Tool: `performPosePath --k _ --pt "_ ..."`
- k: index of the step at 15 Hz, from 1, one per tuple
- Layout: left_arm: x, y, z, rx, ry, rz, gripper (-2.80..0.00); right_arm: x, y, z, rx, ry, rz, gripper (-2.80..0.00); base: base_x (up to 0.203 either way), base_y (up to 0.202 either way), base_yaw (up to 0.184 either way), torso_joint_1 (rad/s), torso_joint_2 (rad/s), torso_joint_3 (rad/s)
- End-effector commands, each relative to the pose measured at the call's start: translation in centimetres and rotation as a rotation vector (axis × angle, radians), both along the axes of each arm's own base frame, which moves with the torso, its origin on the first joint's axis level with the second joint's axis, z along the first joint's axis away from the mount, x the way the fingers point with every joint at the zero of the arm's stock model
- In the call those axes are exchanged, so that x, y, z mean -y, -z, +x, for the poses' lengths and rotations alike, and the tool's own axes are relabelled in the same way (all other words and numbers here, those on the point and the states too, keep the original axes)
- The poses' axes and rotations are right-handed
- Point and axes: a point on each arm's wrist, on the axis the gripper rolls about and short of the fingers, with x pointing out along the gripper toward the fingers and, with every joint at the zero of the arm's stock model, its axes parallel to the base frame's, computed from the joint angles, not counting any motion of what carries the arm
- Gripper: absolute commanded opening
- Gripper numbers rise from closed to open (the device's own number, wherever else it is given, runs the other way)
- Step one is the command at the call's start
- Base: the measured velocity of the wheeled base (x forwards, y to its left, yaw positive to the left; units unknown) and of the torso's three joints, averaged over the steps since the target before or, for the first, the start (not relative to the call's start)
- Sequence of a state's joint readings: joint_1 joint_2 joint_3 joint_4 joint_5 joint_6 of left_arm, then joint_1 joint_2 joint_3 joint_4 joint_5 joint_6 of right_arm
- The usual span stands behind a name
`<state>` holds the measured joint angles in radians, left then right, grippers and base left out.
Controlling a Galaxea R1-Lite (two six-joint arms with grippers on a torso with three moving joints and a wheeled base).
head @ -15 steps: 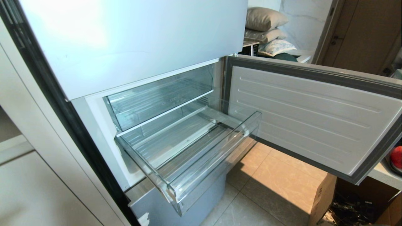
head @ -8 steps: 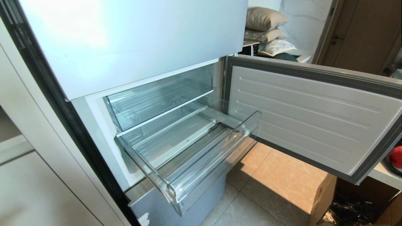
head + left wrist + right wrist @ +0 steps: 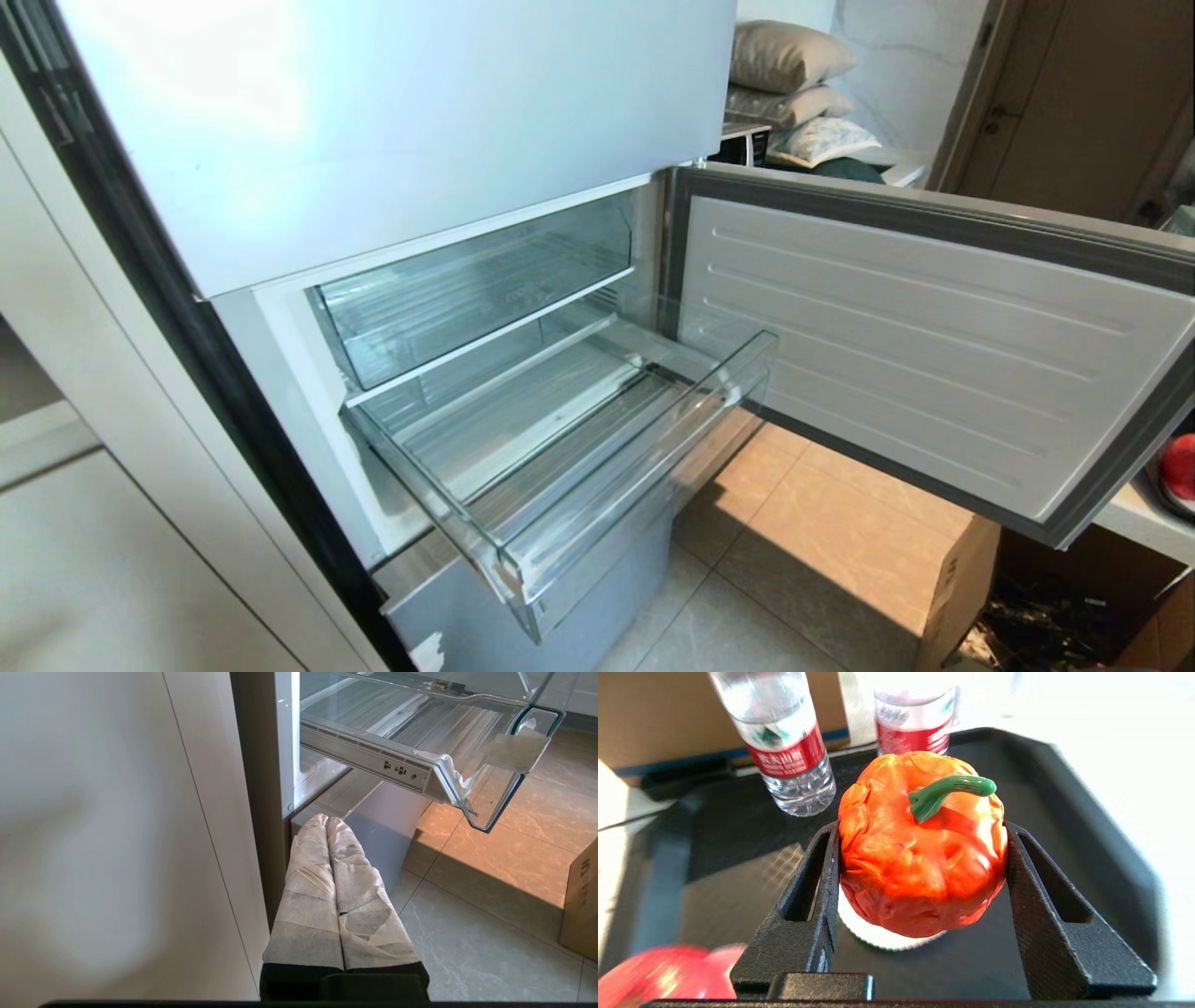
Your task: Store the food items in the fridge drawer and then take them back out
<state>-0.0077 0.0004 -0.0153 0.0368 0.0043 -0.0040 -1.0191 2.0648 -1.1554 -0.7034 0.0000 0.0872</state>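
In the right wrist view, the right claw (image 3: 923,868) grips the tangerine (image 3: 920,858): its two black fingers (image 3: 822,891) press against the left and right sides of the bumpy orange fruit, and the green stem points up and to the side. The tangerine is above a black tray (image 3: 1064,788). Under the fruit a white round thing shows, but it is not possible to tell what it is. The red apple (image 3: 668,975) lies in the near corner of the tray, blurred, beside the claw. Farther on the tray stand two water bottles (image 3: 784,751) with red labels.

The left claw (image 3: 329,826) is closed, its two wrapped fingers (image 3: 308,896) touching each other. It hangs beside the fridge, near the pulled-out drawer, and holds nothing.

In the head view, the fridge drawer (image 3: 579,523) is pulled out and nothing lies in it. Behind it the fridge door (image 3: 934,355) stands open. At the right edge, on a white surface (image 3: 1144,523), a bit of the apple is visible. Far behind, some pillows (image 3: 789,56) are stacked.
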Motion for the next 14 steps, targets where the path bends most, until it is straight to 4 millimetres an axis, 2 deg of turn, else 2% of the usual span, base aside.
performPosePath --k 1,3,5,8,10,12,13,14 --pt "0.0 0.0 0.0 0.0 0.0 -0.001 -2.8 -3.6 -4.6 -2.6 0.044 0.007 -0.076 -2.8 0.0 0.0 0.0 0.0 0.0 0.0" --pt "0.0 0.0 0.0 0.0 0.0 -0.001 -2.8 -7.3 -5.9 -5.1 0.037 0.008 -0.09 -2.8 0.0 0.0 0.0 0.0 0.0 0.0" --pt "0.0 0.0 0.0 0.0 0.0 -0.001 -2.8 -11.9 -6.7 -7.8 0.032 0.0 -0.11 -2.8 0.0 0.0 0.0 0.0 0.0 0.0" --pt "0.0 0.0 0.0 0.0 0.0 -0.001 -2.8 -18.9 -6.3 -11.1 0.039 -0.062 -0.144 -2.8 0.0 0.0 0.0 0.0 0.0 0.0" --pt "0.0 0.0 0.0 0.0 0.0 -0.001 -2.8 -23.5 -5.0 -10.9 0.052 -0.241 -0.144 -2.8 0.0 0.0 0.0 0.0 0.0 0.0" --pt "0.0 0.0 0.0 0.0 0.0 -0.001 -2.8 -29.0 -3.4 -10.9 0.07 -0.555 -0.131 -2.8 0.0 0.0 0.0 0.0 0.0 0.0" --pt "0.0 0.0 0.0 0.0 0.0 -0.001 -2.8 -31.6 -2.6 -12.3 0.082 -0.717 -0.129 -2.8 0.0 0.0 0.0 0.0 0.0 0.0" --pt "0.0 0.0 0.0 0.0 0.0 -0.001 -2.8 -33.3 -1.8 -14.4 0.103 -0.837 -0.137 -2.8 0.0 0.0 0.0 0.0 0.0 0.0"
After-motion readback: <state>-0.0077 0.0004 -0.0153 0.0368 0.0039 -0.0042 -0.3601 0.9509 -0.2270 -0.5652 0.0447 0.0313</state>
